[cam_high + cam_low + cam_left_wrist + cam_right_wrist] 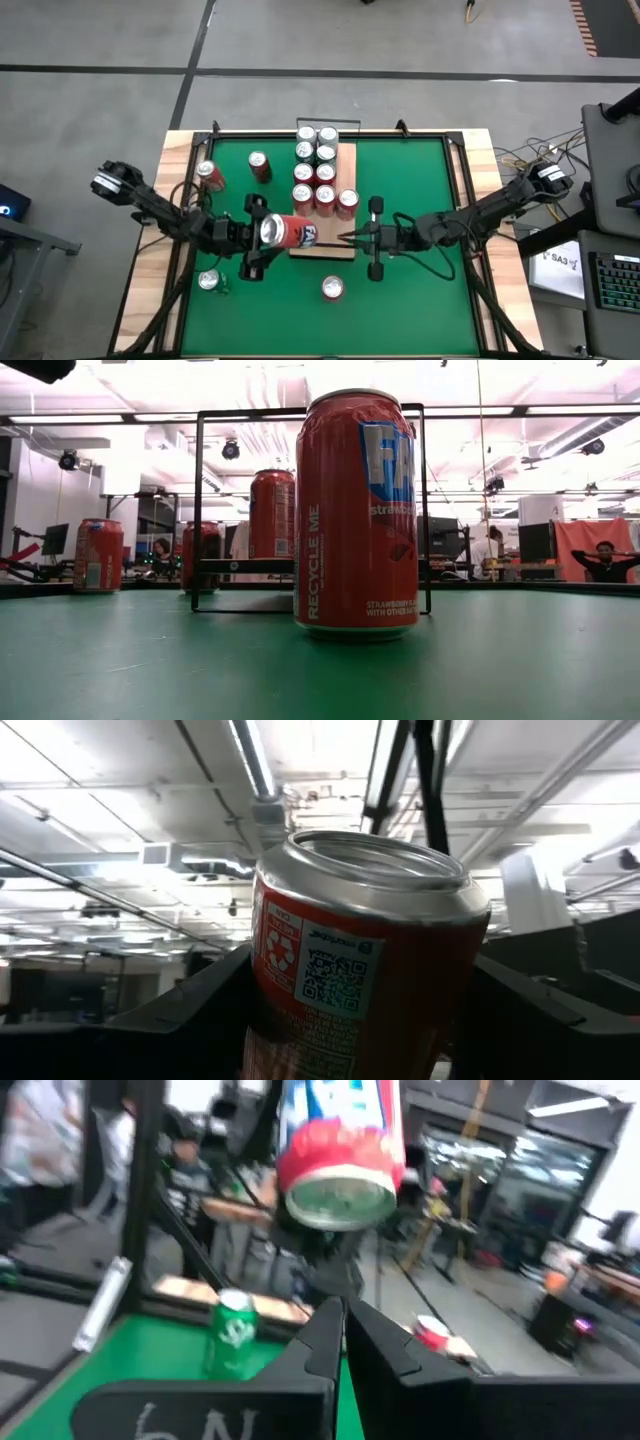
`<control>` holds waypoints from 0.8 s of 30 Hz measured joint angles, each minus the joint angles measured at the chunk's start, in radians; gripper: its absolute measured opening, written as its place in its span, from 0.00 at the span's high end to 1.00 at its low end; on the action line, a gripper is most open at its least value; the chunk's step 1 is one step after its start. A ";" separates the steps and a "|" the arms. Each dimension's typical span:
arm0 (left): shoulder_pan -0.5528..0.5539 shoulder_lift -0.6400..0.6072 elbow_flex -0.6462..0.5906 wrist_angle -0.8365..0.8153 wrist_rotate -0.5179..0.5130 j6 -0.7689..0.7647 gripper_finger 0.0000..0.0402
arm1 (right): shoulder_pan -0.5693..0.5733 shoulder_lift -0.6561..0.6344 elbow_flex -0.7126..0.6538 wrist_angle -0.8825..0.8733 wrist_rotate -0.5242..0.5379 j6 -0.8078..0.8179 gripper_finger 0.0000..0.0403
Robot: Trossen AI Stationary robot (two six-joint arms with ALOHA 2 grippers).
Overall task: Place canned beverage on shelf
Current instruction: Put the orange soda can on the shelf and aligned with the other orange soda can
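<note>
My left gripper (280, 233) holds a red beverage can (298, 232) in the air over the near end of the shelf (340, 250), a pale wood-grain board with several red and green cans (322, 172) standing on it. In the left wrist view the can (360, 960) fills the space between the two dark fingers. My right gripper (346, 238) is shut. It points toward the table's left at the can's bottom end (338, 1195) and stays apart from it. Neither gripper shows in the low view. My left gripper pinches the can's side wall (262, 990) between its two fingers (190, 1010), one on each side of the body. The fingers come from the table's left, slanting upward. The can is lifted clear and strongly tilted, with its silver top (270, 232) leaning left and its bottom facing right.
Loose cans stand on the green mat: two red ones (208, 172) (259, 165) at the far left, a green one (210, 280) at the near left, and a red one (332, 288) near the front, large in the low view (355, 510). Black rails (197, 510) frame the shelf.
</note>
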 joint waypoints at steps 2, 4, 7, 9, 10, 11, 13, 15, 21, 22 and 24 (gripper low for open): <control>-0.002 0.016 0.019 -0.009 0.018 -0.002 0.30 | 0.000 0.007 0.000 0.023 -0.069 -0.019 0.98; -0.002 0.031 0.039 -0.008 0.042 -0.003 0.30 | 0.001 0.018 0.000 0.060 -0.105 -0.034 0.96; -0.003 0.051 0.065 -0.004 0.056 -0.001 0.30 | 0.001 0.040 0.018 0.101 -0.101 -0.030 0.92; -0.003 0.063 0.076 -0.006 0.058 0.003 0.30 | -0.002 0.053 0.039 0.101 -0.091 -0.007 0.86; -0.004 0.066 0.078 -0.008 0.060 0.005 0.30 | -0.004 0.059 0.051 0.096 -0.092 -0.001 0.82; -0.004 0.070 0.079 -0.008 0.065 0.005 0.30 | -0.005 0.068 0.062 0.096 -0.091 0.004 0.78; -0.005 0.072 0.085 -0.007 0.071 0.005 0.30 | -0.006 0.077 0.082 0.086 -0.070 0.013 0.71; -0.007 0.071 0.085 -0.005 0.073 0.003 0.30 | -0.006 0.089 0.105 0.083 -0.033 0.004 0.62; -0.016 0.065 0.084 0.002 0.074 0.011 0.30 | -0.004 0.115 0.142 0.080 0.114 -0.079 0.39; -0.019 0.064 0.084 0.001 0.073 0.022 0.30 | -0.004 0.123 0.153 0.080 0.144 -0.071 0.35; -0.021 0.063 0.084 0.001 0.073 0.037 0.30 | -0.004 0.131 0.175 0.061 0.164 -0.047 0.29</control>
